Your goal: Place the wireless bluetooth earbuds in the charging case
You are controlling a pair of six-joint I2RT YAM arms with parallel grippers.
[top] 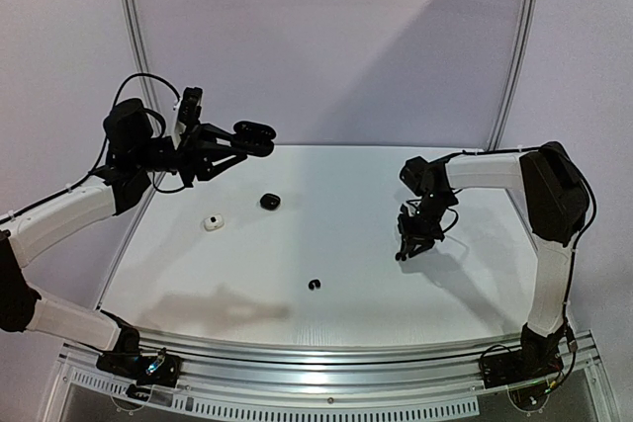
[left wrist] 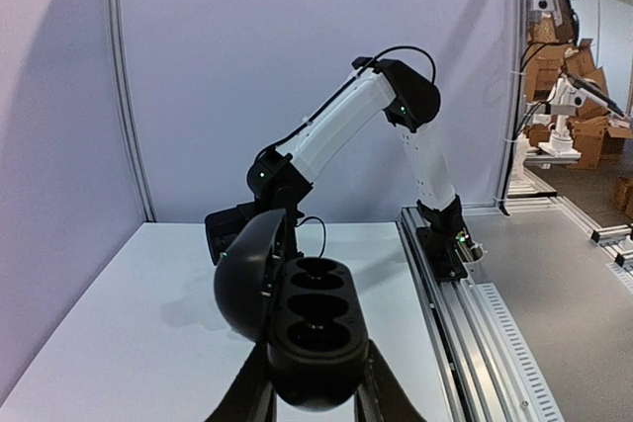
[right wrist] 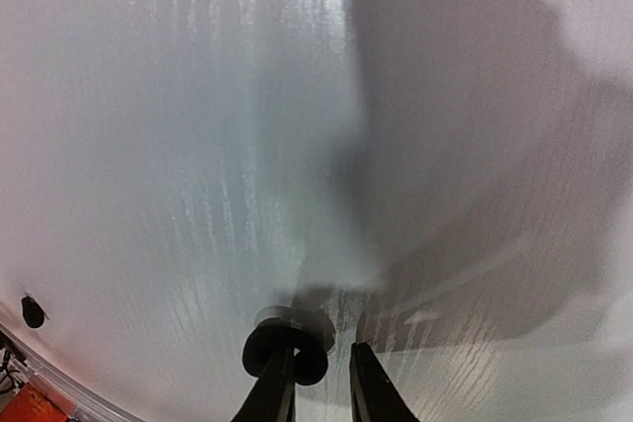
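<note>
On the white worktop (top: pixel 346 180), far right of the open case (top: pixel 255 131) my left tool (left wrist: pixel 315 387) clamps aloft, my right tool (right wrist: pixel 322 351) stands narrowly apart with an earbud (right wrist: pixel 259 348) against one finger, so closing off-centre may flick it away.

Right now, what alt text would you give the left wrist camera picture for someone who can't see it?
An open black charging case is clamped in the left gripper, its lid swung up to the left and its round pockets looking empty. Behind it, the right arm bends down over the white table.
</note>
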